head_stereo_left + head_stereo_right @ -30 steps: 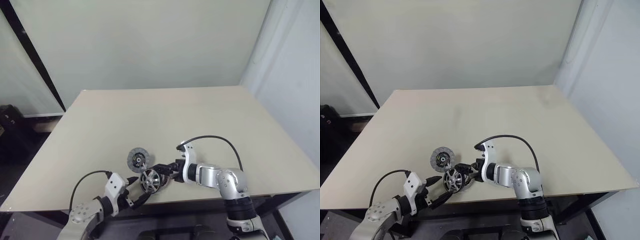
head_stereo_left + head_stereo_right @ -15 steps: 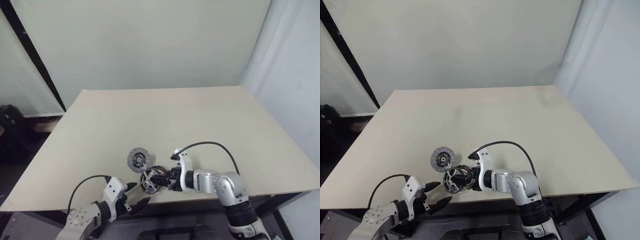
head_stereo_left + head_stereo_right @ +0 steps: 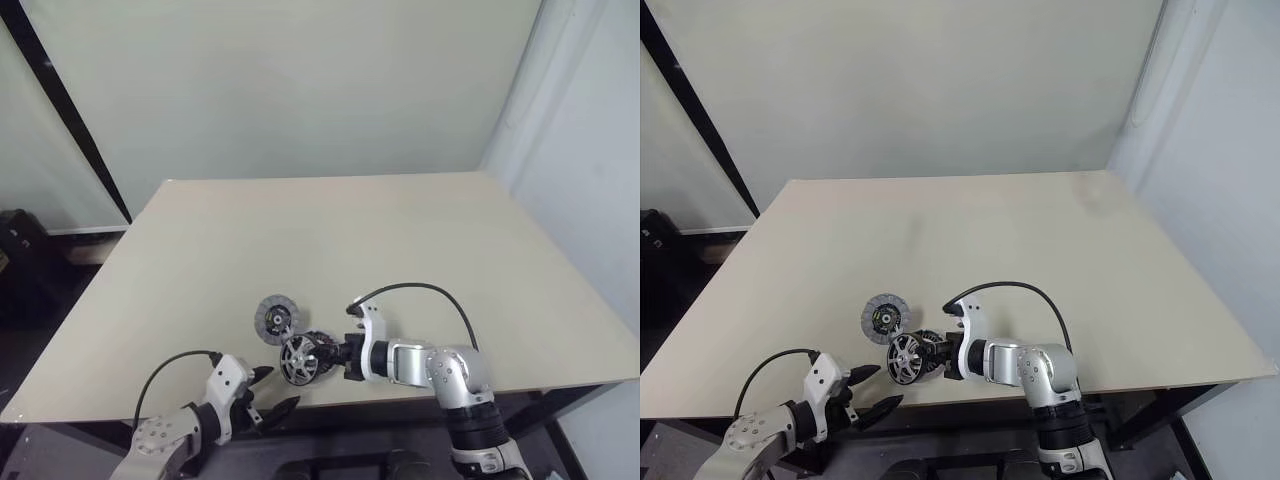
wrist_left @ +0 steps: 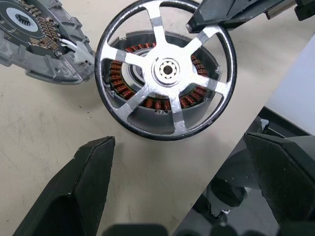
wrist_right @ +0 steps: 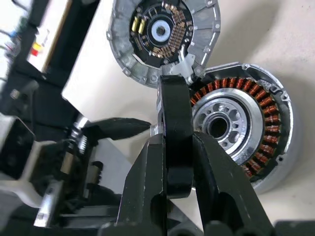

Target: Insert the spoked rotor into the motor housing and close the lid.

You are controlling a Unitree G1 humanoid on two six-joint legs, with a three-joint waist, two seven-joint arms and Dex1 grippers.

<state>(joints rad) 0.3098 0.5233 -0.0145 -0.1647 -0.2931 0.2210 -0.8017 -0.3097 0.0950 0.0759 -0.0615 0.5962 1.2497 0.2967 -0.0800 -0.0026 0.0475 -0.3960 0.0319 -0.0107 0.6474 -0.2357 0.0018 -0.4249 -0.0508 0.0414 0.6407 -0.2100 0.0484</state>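
Gripping the spoked rotor by its rim, our right gripper tilts it over the motor housing; left gripper gapes nearby.

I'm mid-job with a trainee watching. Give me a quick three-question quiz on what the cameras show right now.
1. True or false: the spoked rotor lies flat on the table, untouched.
2. Which end effector stands open? A) left B) right C) both
3. Fill in: the lid rests on the table beside the ____.
Key: 1 false, the right end effector clamps its rim. 2 A, the left end effector. 3 motor housing.
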